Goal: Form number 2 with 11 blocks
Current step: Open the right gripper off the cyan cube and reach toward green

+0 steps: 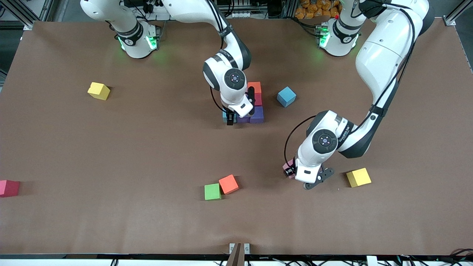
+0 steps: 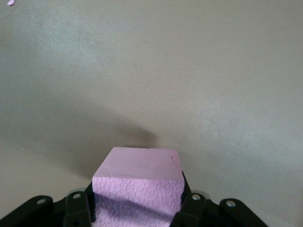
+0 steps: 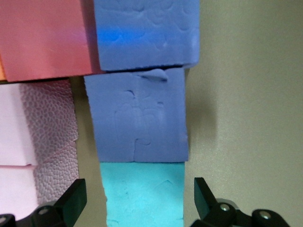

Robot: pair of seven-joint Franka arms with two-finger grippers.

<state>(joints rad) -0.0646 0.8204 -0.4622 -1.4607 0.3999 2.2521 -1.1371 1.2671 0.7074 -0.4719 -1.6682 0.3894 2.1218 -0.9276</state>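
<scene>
Down at the desk (image 1: pixel 111 147), the left end effector (image 1: pixel 292 170) is clenched on a pink block (image 2: pixel 138 189), low over bare brown surface; a yellow block (image 1: pixel 358 177) sits just beside it toward the left arm's end, and the green block (image 1: pixel 212 191) and orange-red block (image 1: pixel 228 184), touching each other, lie off toward the right arm's end. Meanwhile the right end effector (image 1: pixel 231 119) stands released, fingers (image 3: pixel 73 198) spread either side of a light blue block (image 3: pixel 144 194) at the edge of the started number 2 (image 1: pixel 255 105), with two purple blocks (image 3: pixel 137 116) in line past it. A loose blue block (image 1: pixel 286 96) rests near that cluster.
</scene>
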